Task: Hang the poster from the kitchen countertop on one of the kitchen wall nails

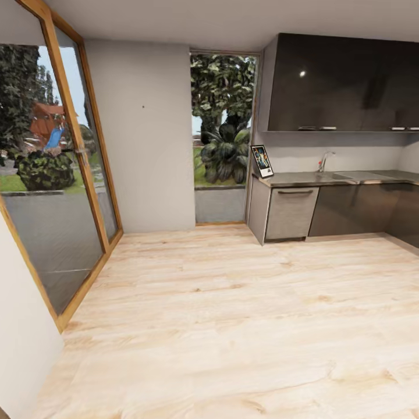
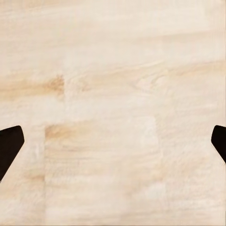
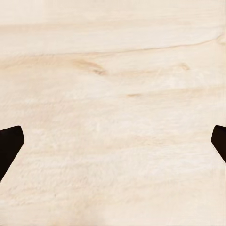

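Head view of a kitchen corner, with both wrist views looking down on the floor. A pale wooden floor [image 1: 221, 326] spreads across the whole foreground and also shows beneath each arm's camera. At the left stands a large glass door [image 1: 55, 192] in a wooden frame, giving onto a garden. A plain light-grey wall [image 1: 142, 169] lies between this door and a narrow window [image 1: 223, 125] with leafy plants behind it. On that wall, high up and near its middle, a tiny dark nail [image 1: 144, 107] appears as a mere speck. At the right, dark glossy upper cabinets [image 1: 343, 81] hang above the grey metal countertop [image 1: 302, 178], which carries a sink and a chrome tap [image 1: 324, 160] and sits over grey and dark cabinet fronts. The poster [image 1: 262, 160] stands at the countertop's left end, near the window, its long axis upright and slightly tilted, its picture side facing into the room. The left gripper [image 2: 113, 146] has its two dark fingertips at opposite edges of its view, spread wide over bare floor; the right gripper [image 3: 113, 146] is spread likewise, with nothing between its fingers.
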